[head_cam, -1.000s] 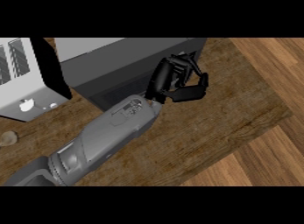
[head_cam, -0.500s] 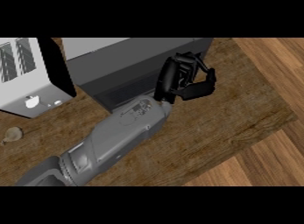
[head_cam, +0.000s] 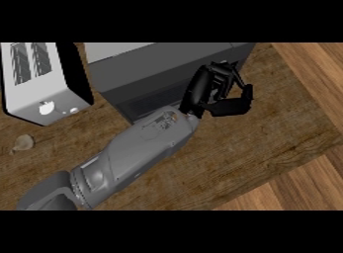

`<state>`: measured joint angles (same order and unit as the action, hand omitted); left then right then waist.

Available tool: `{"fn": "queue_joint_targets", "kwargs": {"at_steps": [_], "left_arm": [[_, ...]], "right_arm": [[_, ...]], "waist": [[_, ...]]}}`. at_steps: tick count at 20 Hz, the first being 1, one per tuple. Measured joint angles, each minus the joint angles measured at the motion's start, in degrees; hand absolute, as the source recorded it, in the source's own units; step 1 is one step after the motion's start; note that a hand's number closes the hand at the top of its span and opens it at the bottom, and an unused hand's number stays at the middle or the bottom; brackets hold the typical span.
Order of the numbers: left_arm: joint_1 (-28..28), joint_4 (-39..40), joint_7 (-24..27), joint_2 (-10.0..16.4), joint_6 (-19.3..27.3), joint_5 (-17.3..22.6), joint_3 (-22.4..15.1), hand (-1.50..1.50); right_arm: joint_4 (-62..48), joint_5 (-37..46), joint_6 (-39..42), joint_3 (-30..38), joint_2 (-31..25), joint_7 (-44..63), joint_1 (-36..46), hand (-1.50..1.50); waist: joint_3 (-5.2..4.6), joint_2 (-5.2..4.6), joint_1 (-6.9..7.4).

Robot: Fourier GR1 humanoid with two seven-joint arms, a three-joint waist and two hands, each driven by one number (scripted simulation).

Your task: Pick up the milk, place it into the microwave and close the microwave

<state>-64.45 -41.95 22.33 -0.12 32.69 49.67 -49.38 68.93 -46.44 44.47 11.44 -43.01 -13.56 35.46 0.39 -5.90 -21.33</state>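
Observation:
The dark grey microwave stands at the back of the wooden counter. No door stands out from it, and its inside is hidden. My left hand hangs at the microwave's right front corner, at the end of a grey forearm that comes in from the lower left. The fingers are curled towards the thumb, and I see nothing between them. No milk shows anywhere. My right hand is out of the picture.
A silver toaster stands to the left of the microwave. A small brown lump lies on the counter below the toaster. The counter's edge runs diagonally at the lower right, with wooden floor beyond it.
The hand has drifted slightly right along the microwave's corner, fingers still curled. The view has turned, so the toaster and microwave look less tilted.

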Motion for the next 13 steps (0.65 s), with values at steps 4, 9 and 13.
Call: {"fn": "queue_joint_targets", "kwargs": {"at_steps": [4, 9, 13], "left_arm": [[-1.0, 0.6, 0.2, 0.0, -2.2, 0.4, -1.4, -1.50], [-0.8, 0.3, 1.2, 0.0, -4.4, 1.6, -2.5, -1.50], [-0.7, 0.2, 1.5, 0.0, -5.8, 2.8, -3.3, -1.50]], "right_arm": [[-0.1, -0.7, 0.1, 1.2, -1.2, 0.1, -0.5, -1.50], [0.0, -1.4, 0.1, 2.4, -2.5, 0.3, -1.6, -1.50], [0.2, -2.1, 0.3, 3.0, -3.2, 0.5, -2.5, -1.50]], "waist": [[-0.03, -0.04, 1.02], [-0.11, 0.11, 2.61], [-0.14, 0.32, 3.73]]}}
